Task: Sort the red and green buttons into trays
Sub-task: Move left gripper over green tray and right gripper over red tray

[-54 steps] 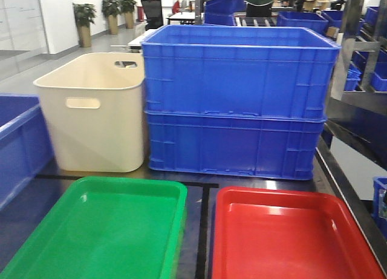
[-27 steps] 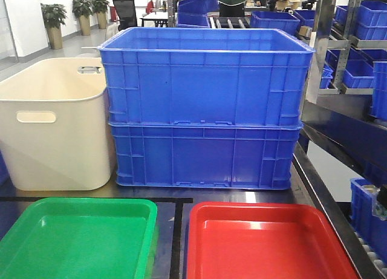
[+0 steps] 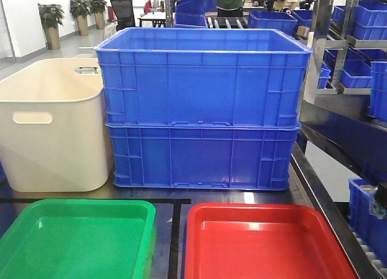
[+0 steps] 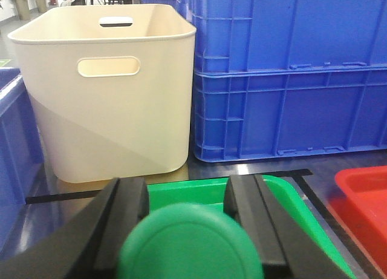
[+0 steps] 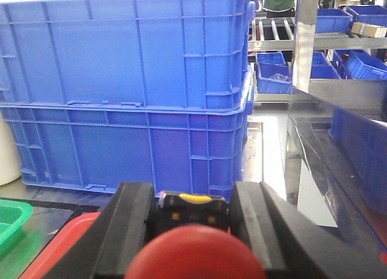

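A green button point(image 4: 190, 246) with a round domed cap sits between the black fingers of my left gripper point(image 4: 186, 193), which is shut on it above the near end of the green tray point(image 4: 284, 197). My right gripper point(image 5: 192, 197) is shut on the red button point(image 5: 196, 255), whose black base with a yellow tab shows between the fingers. It hovers by the red tray's point(image 5: 57, 246) near corner. In the front view the green tray point(image 3: 84, 203) lies left and the red tray point(image 3: 254, 208) right, side by side; only the tip of my right gripper shows there, at the right edge.
Two stacked deep blue crates point(image 3: 202, 109) stand behind the trays, with a cream tub point(image 3: 48, 128) with handle slots to their left. A metal rack with blue bins point(image 3: 363, 25) runs along the right. Another blue crate point(image 4: 12, 146) borders the far left.
The front view has swung to the right, so crates, tub and trays have slid left and the trays lower in the frame. In the last half second it has barely shifted.
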Motion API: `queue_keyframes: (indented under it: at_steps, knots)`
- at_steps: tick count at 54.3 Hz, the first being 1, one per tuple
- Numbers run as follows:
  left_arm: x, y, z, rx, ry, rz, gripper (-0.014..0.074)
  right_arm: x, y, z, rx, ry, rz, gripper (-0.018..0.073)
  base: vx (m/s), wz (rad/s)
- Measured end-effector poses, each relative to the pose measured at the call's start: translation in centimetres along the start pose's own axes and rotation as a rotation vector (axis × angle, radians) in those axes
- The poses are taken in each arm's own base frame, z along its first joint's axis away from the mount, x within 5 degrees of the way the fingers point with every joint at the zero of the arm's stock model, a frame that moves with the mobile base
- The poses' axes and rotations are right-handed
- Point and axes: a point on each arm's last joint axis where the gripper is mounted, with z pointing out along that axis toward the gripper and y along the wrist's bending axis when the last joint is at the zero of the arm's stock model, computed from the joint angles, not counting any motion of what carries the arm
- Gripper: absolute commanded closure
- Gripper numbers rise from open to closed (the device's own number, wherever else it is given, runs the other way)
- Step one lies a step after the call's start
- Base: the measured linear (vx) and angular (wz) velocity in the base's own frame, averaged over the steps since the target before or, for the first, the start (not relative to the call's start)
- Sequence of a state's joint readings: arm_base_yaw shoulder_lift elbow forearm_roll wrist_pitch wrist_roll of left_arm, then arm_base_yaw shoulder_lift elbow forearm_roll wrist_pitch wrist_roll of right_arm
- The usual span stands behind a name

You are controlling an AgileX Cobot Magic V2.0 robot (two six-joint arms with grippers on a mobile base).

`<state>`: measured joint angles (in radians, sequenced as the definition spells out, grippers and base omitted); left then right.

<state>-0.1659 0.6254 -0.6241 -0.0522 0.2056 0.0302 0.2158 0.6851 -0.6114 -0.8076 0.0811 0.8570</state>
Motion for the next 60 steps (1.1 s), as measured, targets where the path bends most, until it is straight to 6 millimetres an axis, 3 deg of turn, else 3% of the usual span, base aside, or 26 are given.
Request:
queue_keyframes:
  at_steps: [40, 49, 60]
  knots:
    - [-0.1, 0.0, 0.0, 0.000, -0.012, 0.000, 0.0602, -0.1, 0.3, 0.2, -0.028, -0.014, -0.002, 0.0566, 0.00, 0.00]
    - [-0.6, 0.0, 1.3, -0.004, -0.077, -0.003, 0.0602, 0.1, 1.6, 1.9, -0.165, -0.053, -0.083, 0.0566, 0.00, 0.00]
    - [0.4, -1.3, 4.6, 0.072, -0.040, 0.004, 0.0602, 2.4, 2.7, 5.4, -0.277, 0.044, -0.059, 0.0566, 0.00, 0.00]
